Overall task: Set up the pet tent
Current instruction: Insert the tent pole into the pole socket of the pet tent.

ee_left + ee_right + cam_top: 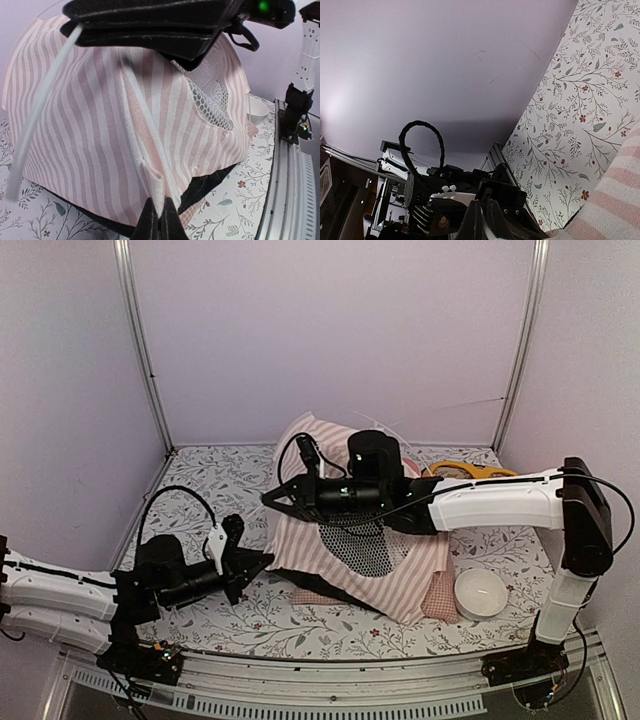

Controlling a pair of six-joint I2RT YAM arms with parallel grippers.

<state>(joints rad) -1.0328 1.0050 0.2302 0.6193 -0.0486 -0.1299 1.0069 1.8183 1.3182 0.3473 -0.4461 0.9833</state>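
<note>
Left tool (160, 220): held above the near-left of the counter (210, 480), jaws pinched tight on a white seam fold at the bottom hem of the pet tent (330, 545). It is holding fabric, not the frame.

Right tool (270, 498): arm reaches in from the right across the top of the tent, with the tip out past its left shoulder. Jaws are closed down. In the left wrist view a thin white pole (35, 125) sticks out in the air and ends right at that tool. It is actually clamped. The right wrist view shows only a sliver of white at the fingers.

Tent: mid-counter, pink-and-white stripes, slumped and part-domed, with a dark base showing under the near edge. The mesh window (362, 540) faces up and near, partly under the right arm.

Right of the tent: a pink checked cushion (440, 602) is tucked against its near-right corner. A white bowl (480, 592) sits just beside the cushion. An orange loop (470, 470) lies at the far right, behind the arm.
</note>
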